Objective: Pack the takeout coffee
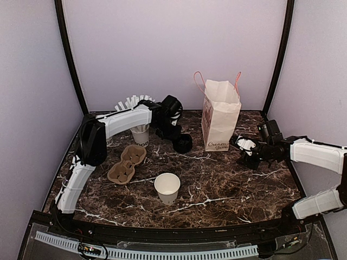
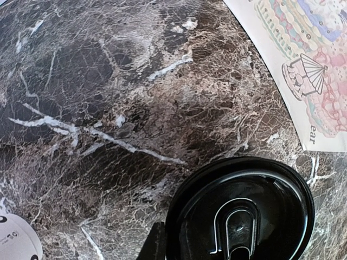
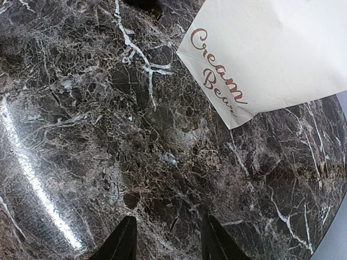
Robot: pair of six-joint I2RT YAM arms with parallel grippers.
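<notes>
Left wrist view: a loose black dome lid fills the lower right, seen from straight above. One dark finger (image 2: 154, 245) of the left gripper (image 1: 178, 134) stands at the lid's left edge, touching it. The other finger is hidden, but the fingers are nearly closed, pinching the lid's edge. No cup is under the lid. The paper bag (image 2: 303, 65) stands beyond the lid, ahead and right of that finger, near but apart.

Right wrist view: the right gripper (image 3: 168, 218) has its fingers spread with nothing between them, over bare marble table (image 3: 81, 108). The bag's lower corner is ahead and right of those fingers.

Top external view: a cardboard cup carrier (image 1: 126, 163), a lidless white cup (image 1: 167, 187) and a cup of straws (image 1: 138, 127) all sit well apart from both sets of fingers.

Handling, as a judgement:
- Paper cup: light and soft-walled, so it will crush under a hard squeeze. Whether it is filled is unknown.
- Lid: glossy plastic, likely slick. It is loose, with no cup under it, so it is lifted alone.
- Best hold: by the lid's own rim, where the rolled lip stiffens it.
- Keep it upright.
- The bag is tall and open at the top, so the cup needs a high lift. The bag is light and may tip if bumped.
</notes>
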